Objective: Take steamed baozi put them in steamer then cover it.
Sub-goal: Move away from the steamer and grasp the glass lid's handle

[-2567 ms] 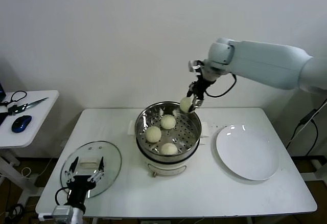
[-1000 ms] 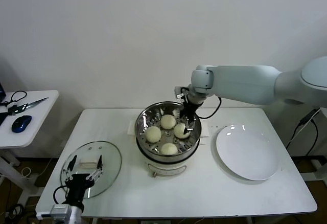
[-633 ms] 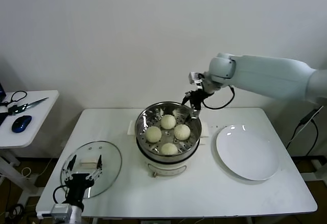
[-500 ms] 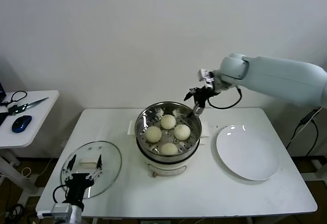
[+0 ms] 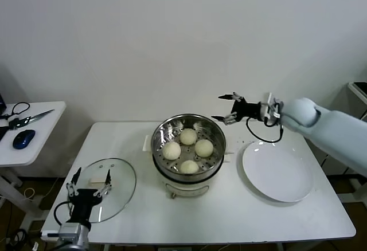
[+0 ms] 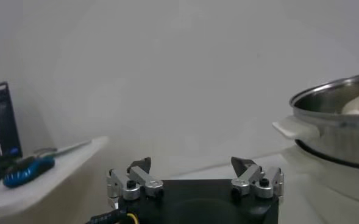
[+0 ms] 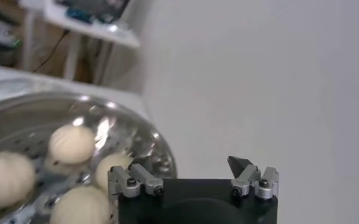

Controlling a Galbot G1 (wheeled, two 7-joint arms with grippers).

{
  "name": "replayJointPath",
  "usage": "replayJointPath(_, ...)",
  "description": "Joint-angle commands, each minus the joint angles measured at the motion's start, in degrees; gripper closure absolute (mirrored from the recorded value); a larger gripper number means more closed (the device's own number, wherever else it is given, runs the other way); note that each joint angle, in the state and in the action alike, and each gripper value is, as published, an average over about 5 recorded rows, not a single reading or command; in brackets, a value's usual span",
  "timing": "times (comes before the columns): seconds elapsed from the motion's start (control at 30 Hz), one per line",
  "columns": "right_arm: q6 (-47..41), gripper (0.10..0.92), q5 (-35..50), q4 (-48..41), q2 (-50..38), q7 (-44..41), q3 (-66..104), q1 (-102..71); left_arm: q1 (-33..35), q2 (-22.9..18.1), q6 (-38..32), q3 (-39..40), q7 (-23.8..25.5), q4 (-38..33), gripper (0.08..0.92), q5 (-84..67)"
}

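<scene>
Hovering above the desk's far edge, the right gripper spread empty fingers beside the steamer holding four baozi, while the left gripper, fingers open and empty, sat at the near-left corner.

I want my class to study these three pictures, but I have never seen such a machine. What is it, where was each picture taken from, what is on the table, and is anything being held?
It is a robot with two arms ending in grippers. The wide picture comes from its head camera; the other two come from cameras on its wrists. On the white table stands the steamer, holding four steamed baozi. An empty white plate lies to its right, a glass lid to its left. The right gripper hangs open and empty in the air beside the steamer. The left gripper waits open over the lid, holding nothing. A side table carries a blue mouse.
</scene>
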Motion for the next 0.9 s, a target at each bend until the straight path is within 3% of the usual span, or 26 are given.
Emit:
replayJointPath(0.03, 3.4, 0.203, -6.81, 7.12, -5.92, 10.32, 46.34, -43.52, -0.45, 0.43, -1.76, -1.45, 3.85, -0.32, 0.177, 21.56)
replayJointPath(0.53, 1.02, 0.203, -13.19, 9.83, 10.7, 11.77, 75.93, -69.74, 0.45, 4.55, -3.39, -1.35, 5.48, 1.65, 0.177, 75.29)
replayJointPath(0.9, 1.61, 0.203, -16.48, 9.75, 16.16, 11.59, 81.67, -75.78, -4.5, 5.47, -5.54, 1.72, 3.67, 13.77, 0.177, 86.89)
